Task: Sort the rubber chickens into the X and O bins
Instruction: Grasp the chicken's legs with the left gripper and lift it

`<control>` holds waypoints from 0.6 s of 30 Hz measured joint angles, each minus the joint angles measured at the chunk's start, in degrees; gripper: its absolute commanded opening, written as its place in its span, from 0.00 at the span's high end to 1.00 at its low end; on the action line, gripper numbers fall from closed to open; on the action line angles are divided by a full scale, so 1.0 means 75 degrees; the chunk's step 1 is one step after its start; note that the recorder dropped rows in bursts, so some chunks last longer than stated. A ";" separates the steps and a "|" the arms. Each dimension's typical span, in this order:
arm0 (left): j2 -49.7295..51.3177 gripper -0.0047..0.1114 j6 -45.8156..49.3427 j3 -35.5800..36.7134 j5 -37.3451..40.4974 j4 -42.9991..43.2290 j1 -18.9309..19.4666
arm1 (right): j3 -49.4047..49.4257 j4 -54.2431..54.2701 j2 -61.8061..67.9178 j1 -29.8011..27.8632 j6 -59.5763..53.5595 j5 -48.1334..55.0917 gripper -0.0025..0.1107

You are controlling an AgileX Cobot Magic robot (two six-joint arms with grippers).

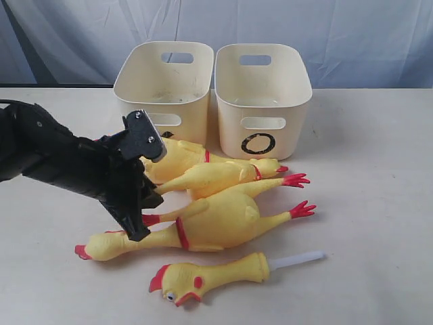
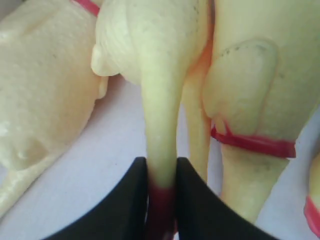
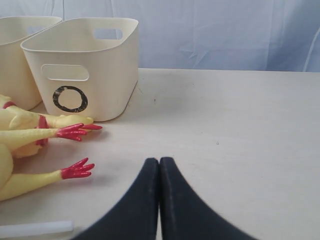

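Several yellow rubber chickens lie in a heap in front of the bins. My left gripper point(image 1: 144, 220) point(image 2: 161, 162) is shut on the thin leg of the middle chicken point(image 1: 213, 177), just above its red foot. That leg is beside the big chicken point(image 1: 223, 218), whose head points left. Another chicken point(image 1: 181, 154) lies behind, against the left bin. A small chicken ending in a white tube point(image 1: 213, 274) lies nearest the front. The O bin point(image 1: 264, 68) point(image 3: 80, 37) stands back right. The left bin point(image 1: 162, 68) has its mark mostly hidden by my arm. My right gripper point(image 3: 159, 161) is shut and empty above bare table.
The black left arm point(image 1: 54, 152) reaches in from the left edge over the table. A blue-grey cloth backdrop point(image 1: 338, 34) hangs behind the bins. Two red chicken feet point(image 3: 75, 131) point toward the right gripper's side.
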 measured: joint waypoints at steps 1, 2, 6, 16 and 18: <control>-0.0088 0.96 0.0000 0.0000 0.0000 0.0032 0.0000 | 0.0000 0.0000 0.0000 0.0000 0.0000 0.0000 0.99; -0.0178 0.96 0.0000 0.0000 0.0000 0.0032 0.0000 | 0.0000 0.0000 0.0000 0.0000 0.0000 0.0000 0.99; -0.0534 0.96 0.0000 0.0000 0.0000 0.0046 0.0000 | 0.0000 0.0000 0.0000 0.0000 0.0000 0.0000 0.99; -0.1372 0.96 0.0000 0.0000 0.0067 0.0236 0.0000 | 0.0000 0.0000 0.0000 0.0000 0.0000 0.0000 0.99; -0.1544 0.96 0.0000 0.0000 0.0088 0.0236 0.0000 | 0.0000 0.0000 0.0000 0.0000 0.0000 0.0000 0.99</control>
